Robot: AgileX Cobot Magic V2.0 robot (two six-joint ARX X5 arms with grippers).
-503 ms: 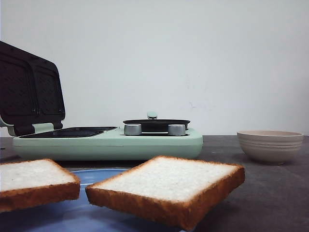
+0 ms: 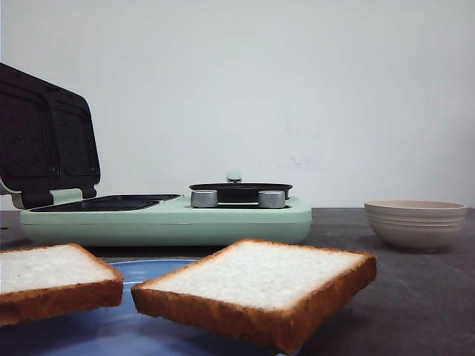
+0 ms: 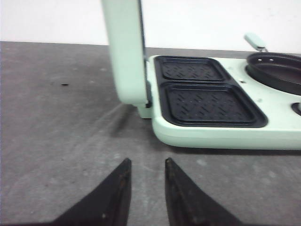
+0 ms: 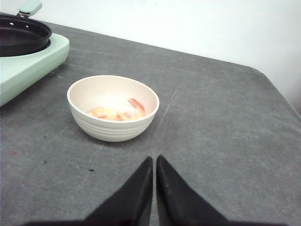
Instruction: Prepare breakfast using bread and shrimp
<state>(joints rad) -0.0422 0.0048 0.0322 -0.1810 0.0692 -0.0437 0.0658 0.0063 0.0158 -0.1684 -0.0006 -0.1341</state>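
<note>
Bread [image 2: 256, 285] 2 slices flat on plate [image 2: 141, 271], left pincer [image 3: 146, 175] parted, right pincer [image 4: 154, 170] closed empty

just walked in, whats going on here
Nothing is being handled yet. Two bread slices lie on a blue plate in front of the open green cooker. The shrimp sit in a bowl. The left claw is slightly open and the right claw shut, both empty above the table.
</note>
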